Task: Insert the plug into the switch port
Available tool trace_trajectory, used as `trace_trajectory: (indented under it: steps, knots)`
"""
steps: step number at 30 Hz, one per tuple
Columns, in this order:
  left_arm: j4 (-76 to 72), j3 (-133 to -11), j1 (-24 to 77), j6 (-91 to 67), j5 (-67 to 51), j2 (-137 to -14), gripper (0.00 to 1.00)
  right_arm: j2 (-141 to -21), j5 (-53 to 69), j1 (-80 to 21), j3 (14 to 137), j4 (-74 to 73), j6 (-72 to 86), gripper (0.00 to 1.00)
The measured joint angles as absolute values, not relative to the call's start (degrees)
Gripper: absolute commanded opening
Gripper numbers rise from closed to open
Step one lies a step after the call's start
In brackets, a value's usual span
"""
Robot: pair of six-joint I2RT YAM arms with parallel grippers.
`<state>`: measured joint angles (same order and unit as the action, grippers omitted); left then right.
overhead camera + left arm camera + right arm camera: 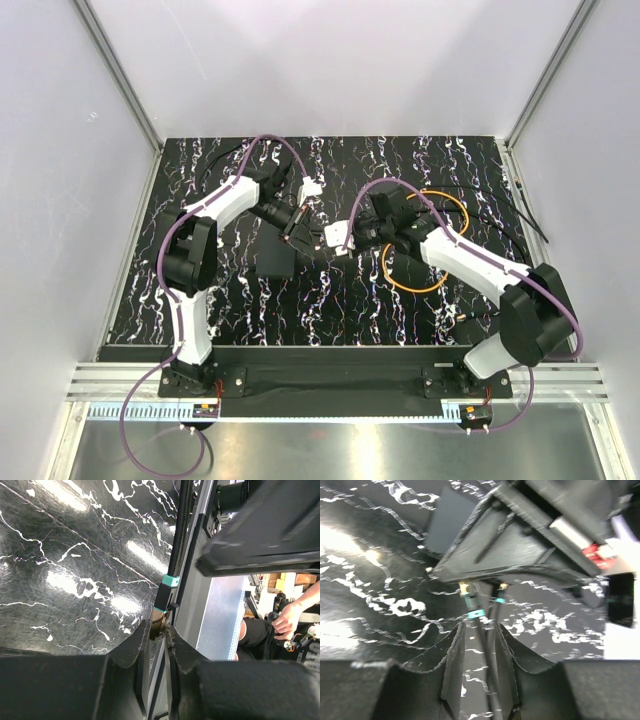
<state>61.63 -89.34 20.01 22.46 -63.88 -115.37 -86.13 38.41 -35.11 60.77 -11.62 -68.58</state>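
Note:
The small flat black box [275,262] lies on the marbled table just below-left of my left gripper [298,238]; it also shows in the right wrist view [449,522]. The orange cable [415,290] coils beside my right arm. A black cable's plug [167,592], black with a teal band and a brass tip, points into my left gripper [159,627], whose jaws are nearly closed on the brass tip. My right gripper [340,240] faces the left one. In the right wrist view the plug [471,605] sits ahead of my right gripper [481,626], whose jaws stand apart with the cable running loosely between them.
Thin black cables [520,205] lie at the back right. An aluminium rail [330,385] runs along the table's near edge and also shows in the left wrist view [220,620]. White walls close in the sides and back. A person's hand [287,622] shows beyond the rail.

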Motion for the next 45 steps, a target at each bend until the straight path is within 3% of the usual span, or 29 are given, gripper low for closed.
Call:
trace_trajectory:
  steps: [17, 24, 32, 37, 45]
  knots:
    - [64.7, -90.0, 20.5, 26.4, -62.6, -115.4, 0.00, -90.6, 38.7, -35.2, 63.2, -17.1, -71.3, 0.38]
    - [65.6, -90.7, 21.1, 27.2, -62.3, -115.4, 0.00, -92.2, 38.6, -35.2, 64.2, -18.0, -71.7, 0.27]
    - [65.6, -91.2, 21.3, 27.2, -61.8, -115.6, 0.00, -92.8, 38.6, -35.2, 66.0, -19.9, -71.8, 0.29]
    - [65.6, -91.2, 21.4, 27.2, -61.4, -115.9, 0.00, -93.1, 38.6, -35.2, 66.2, -20.5, -71.8, 0.37]
    - [65.6, -91.2, 21.4, 27.2, -60.8, -116.3, 0.00, -94.1, 38.3, -35.5, 67.0, -22.1, -72.3, 0.33]
